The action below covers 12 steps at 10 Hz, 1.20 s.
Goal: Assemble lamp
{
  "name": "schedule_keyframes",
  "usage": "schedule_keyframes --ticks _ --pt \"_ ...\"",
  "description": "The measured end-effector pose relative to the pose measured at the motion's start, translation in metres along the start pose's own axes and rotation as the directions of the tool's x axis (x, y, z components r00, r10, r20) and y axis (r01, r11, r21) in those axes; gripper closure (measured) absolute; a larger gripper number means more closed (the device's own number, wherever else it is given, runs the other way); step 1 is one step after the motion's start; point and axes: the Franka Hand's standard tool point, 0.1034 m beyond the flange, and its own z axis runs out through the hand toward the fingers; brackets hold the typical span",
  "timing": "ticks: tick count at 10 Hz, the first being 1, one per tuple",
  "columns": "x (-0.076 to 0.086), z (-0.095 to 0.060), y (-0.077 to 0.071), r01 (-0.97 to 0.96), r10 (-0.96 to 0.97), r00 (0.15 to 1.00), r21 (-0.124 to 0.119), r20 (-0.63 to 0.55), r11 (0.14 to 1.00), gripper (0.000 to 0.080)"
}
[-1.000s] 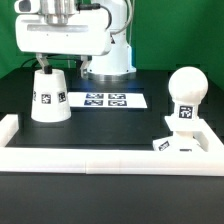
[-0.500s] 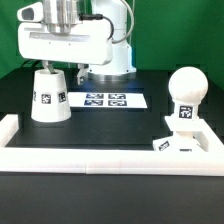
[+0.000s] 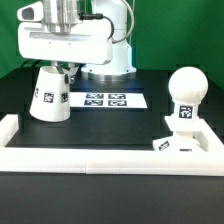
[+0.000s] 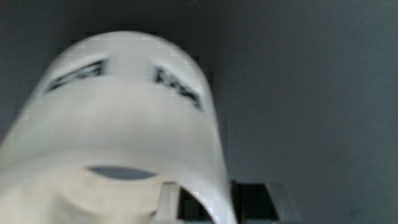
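- Overall, a black table (image 3: 110,185) is carrying the parts before a green backdrop; a long white rail (image 3: 100,158) is running along its front.
- The matte white truncated-cone shade (image 3: 49,97) is now tilting beside the marker board (image 3: 107,100); half a second ago it was standing upright.
- The gripper (image 3: 57,68) is pinching the shade's top rim.
- The round-topped white bulb (image 3: 186,95) is sitting on the flat square white base (image 3: 186,143).

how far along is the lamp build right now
Done: the bulb stands upright on the base at the exterior view's right. In hand: the gripper is at the top of the shade, which looks tilted, perhaps lifting; the jaws are nearly shut on its rim. Left: carry the shade over and set it over the bulb.
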Motion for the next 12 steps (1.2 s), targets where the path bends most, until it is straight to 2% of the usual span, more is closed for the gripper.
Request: schedule_keyframes --ticks 4,5,6,7,9,10,12 --pt "0.0 -0.001 -0.001 0.0 0.0 1.0 0.001 0.003 1.0 0.0757" --pt "-0.003 -0.01 -0.013 -0.013 0.012 1.0 0.018 0.023 1.0 0.0757" --pt "-0.005 -0.026 -0.03 -0.038 0.037 0.999 0.045 0.035 0.998 0.0757" --pt "-0.006 -0.043 -0.044 -0.063 0.06 0.997 0.061 0.041 0.996 0.0755" --pt "-0.003 -0.072 -0.069 -0.123 0.12 0.992 0.069 0.046 0.99 0.0755" --pt "0.002 -0.092 -0.089 -0.166 0.163 0.986 0.079 0.045 0.983 0.0755" --pt "0.018 -0.118 -0.127 -0.258 0.255 0.966 0.091 0.044 0.962 0.0755"
